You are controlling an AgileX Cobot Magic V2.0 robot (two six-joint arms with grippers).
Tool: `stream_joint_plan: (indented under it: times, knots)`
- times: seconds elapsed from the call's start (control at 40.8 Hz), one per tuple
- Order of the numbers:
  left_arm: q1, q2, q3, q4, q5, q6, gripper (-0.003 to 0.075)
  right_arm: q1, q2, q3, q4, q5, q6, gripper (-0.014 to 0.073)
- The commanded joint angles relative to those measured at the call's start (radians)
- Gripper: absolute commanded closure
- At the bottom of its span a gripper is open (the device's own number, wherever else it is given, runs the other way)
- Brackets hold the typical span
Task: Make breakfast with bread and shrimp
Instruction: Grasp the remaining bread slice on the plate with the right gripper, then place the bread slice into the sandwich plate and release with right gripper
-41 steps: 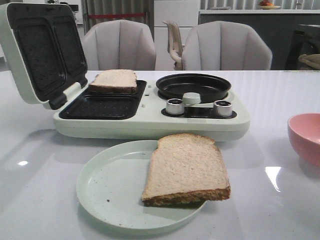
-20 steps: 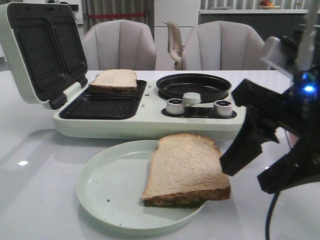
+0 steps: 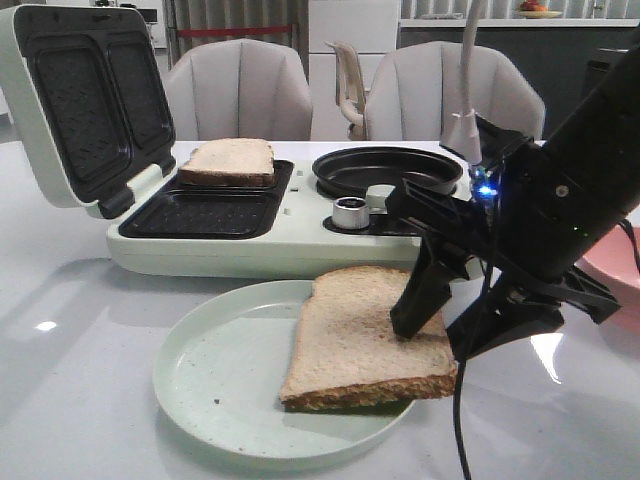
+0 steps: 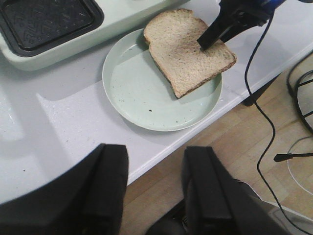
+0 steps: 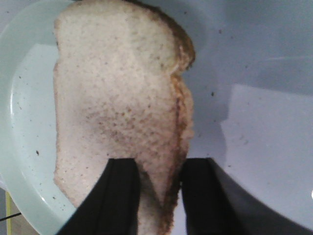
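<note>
One slice of bread [image 3: 365, 340] lies on a pale green plate [image 3: 215, 375], with its right part hanging over the rim. My right gripper [image 3: 437, 338] is open and straddles that slice's right crust edge. One finger rests over the top face and the other stands just outside the crust [image 5: 181, 122]. A second slice of bread [image 3: 228, 160] sits in the rear well of the sandwich maker [image 3: 300, 240]. My left gripper [image 4: 155, 149] hangs open and empty over the table's front edge, back from the plate [image 4: 146, 93]. The shrimp are out of view.
The sandwich maker's lid [image 3: 75, 100] stands open at the left, and its front well [image 3: 200, 213] holds nothing. A round black pan [image 3: 385, 170] sits on its right half. A pink bowl [image 3: 610, 270] shows behind my right arm. Two chairs stand beyond the table.
My right arm came in from the right, moved left and dropped, bringing its open fingers around the plate slice's right edge. One second ago it was already in view.
</note>
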Motion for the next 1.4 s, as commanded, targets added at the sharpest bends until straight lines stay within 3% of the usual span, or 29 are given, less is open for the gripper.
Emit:
stream_joint_plan:
  times: [0.0, 0.319, 0.834, 1.104, 1.374]
  knots:
    - [-0.003, -0.002, -0.029, 0.005, -0.071, 0.001, 0.0391, -0.001, -0.039, -0.031, 0.030, 0.007, -0.013, 0.0371]
    - [-0.003, -0.002, -0.029, 0.012, -0.071, 0.001, 0.0391, -0.001, -0.051, -0.031, 0.029, 0.011, -0.013, 0.0559]
    - [-0.003, -0.002, -0.029, 0.020, -0.071, 0.001, 0.0391, 0.007, -0.306, -0.054, 0.030, 0.137, -0.013, 0.0559]
    - [-0.003, -0.002, -0.029, 0.031, -0.071, 0.001, 0.0391, 0.055, -0.281, -0.161, 0.092, 0.064, -0.021, 0.0559]
    - [-0.003, -0.002, -0.029, 0.031, -0.071, 0.001, 0.0391, 0.113, -0.078, -0.408, 0.178, -0.052, -0.021, 0.0559]
